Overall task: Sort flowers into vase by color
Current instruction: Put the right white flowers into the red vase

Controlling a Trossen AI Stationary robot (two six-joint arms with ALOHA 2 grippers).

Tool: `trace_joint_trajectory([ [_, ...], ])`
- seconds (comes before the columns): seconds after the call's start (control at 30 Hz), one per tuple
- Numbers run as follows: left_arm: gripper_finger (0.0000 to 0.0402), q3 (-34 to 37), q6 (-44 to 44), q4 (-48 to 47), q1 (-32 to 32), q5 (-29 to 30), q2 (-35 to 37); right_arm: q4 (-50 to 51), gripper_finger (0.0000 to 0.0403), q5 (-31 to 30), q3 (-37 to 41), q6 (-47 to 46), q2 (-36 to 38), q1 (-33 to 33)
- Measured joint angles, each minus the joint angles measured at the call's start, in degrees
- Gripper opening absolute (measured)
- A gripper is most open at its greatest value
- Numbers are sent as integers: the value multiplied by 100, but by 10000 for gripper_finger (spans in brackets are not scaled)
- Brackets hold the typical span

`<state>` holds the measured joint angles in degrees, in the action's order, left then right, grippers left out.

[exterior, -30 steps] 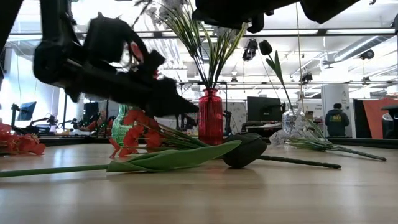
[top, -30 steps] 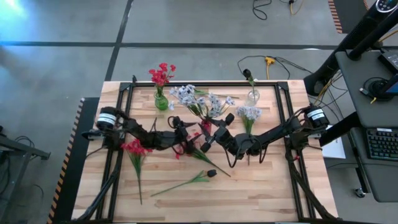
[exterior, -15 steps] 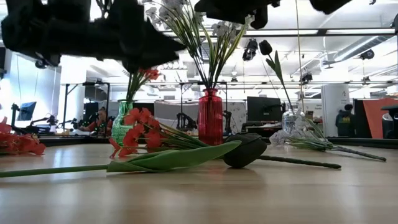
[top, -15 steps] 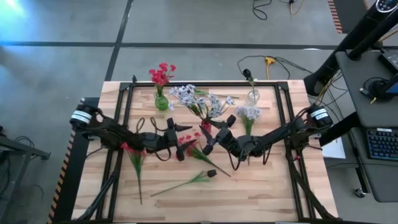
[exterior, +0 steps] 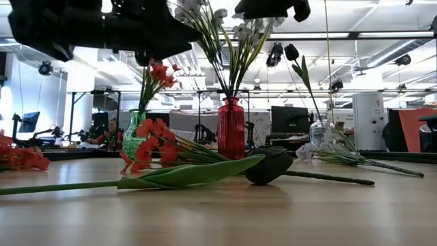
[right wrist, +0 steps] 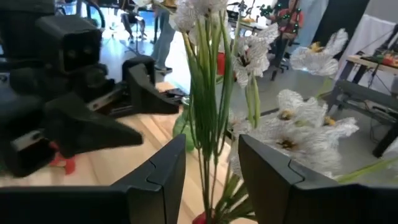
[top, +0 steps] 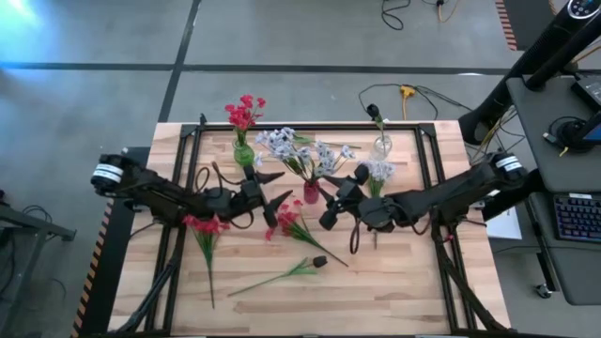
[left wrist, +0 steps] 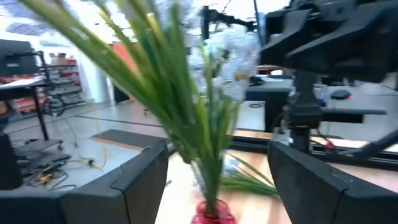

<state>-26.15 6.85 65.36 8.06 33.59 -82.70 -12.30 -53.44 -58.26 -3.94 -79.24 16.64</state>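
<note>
We see both grippers raised beside the red vase [top: 311, 193]; the left gripper [top: 274, 194] stands spread and empty on one side, the right gripper [top: 331, 198] parted and empty on the other. White flowers [top: 305, 153] fill that vase; a red stem [top: 299, 223] and a dark bud [top: 319, 261] lie on the table [top: 394, 282]; more red blooms stand in the green vase [top: 243, 152].

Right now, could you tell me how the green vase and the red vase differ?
The green vase holds red blooms; the red vase holds pale blue-white ones. The green vase stands nearer the table's back edge and further left; the red vase sits nearer the middle, between the two end effectors. Both stand upright with stems inside.
</note>
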Motion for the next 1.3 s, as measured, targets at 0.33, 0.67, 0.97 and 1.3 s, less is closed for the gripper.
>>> trace_joint_trajectory([
  [0.33, 256, -313, 26, -96, -281, -165, -52, 322, 148, 113, 13, 125, 231, 0],
  [0.67, 256, -514, -462, -502, -429, 163, -69, 357, 140, 113, 13, 497, 273, 0],
  [0.97, 255, -514, -437, -520, -500, -273, -69, 476, 146, 111, 13, 618, 273, -2],
  [1.3, 232, -514, -467, -524, -575, -274, -71, 479, 142, 111, 13, 653, 273, -2],
])
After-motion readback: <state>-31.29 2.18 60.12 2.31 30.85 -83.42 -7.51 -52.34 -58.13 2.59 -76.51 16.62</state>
